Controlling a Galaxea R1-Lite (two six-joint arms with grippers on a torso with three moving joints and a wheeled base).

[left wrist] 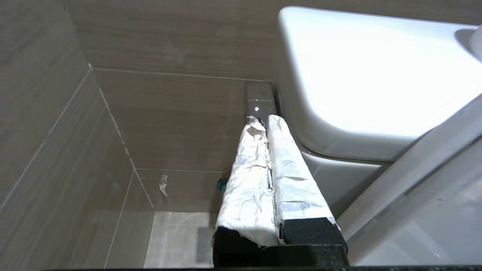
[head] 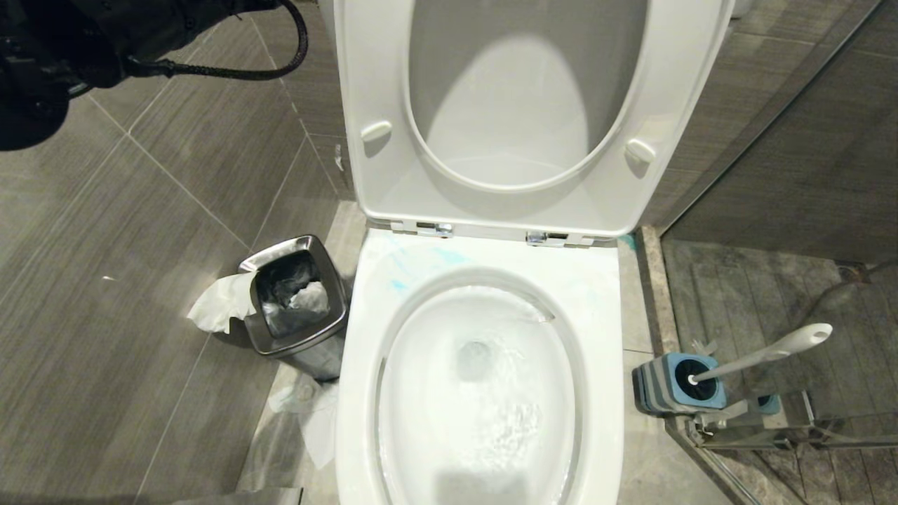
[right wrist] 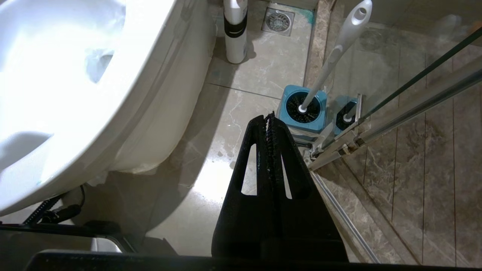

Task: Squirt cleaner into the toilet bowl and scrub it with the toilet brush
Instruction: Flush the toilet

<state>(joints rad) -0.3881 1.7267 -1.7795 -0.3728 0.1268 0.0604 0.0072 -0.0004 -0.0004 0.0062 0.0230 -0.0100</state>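
The white toilet bowl (head: pixel 603 351) stands with seat and lid (head: pixel 379 84) raised, and water swirls in its basin. Thin turquoise smears of cleaner (head: pixel 449 256) lie on the back of the rim. The toilet brush (head: pixel 768 353) stands in its blue-and-grey holder (head: pixel 663 389) on the floor to the bowl's right, handle leaning away. My left arm (head: pixel 49 56) hangs at the upper left. Its left gripper (left wrist: pixel 263 120), fingers wrapped in white, is shut and empty beside the toilet's upper white body (left wrist: pixel 376 75). The right gripper (right wrist: pixel 269 116) is shut, empty, above the floor short of the brush (right wrist: pixel 331 56).
A steel bin (head: pixel 280 347) with crumpled paper stands left of the bowl, with tissue (head: pixel 221 301) on the floor beside it. A white bottle with a black band (right wrist: pixel 235 34) and a floor drain (right wrist: pixel 278 20) sit behind the holder. A glass shower door and rail (right wrist: pixel 395 113) border the right.
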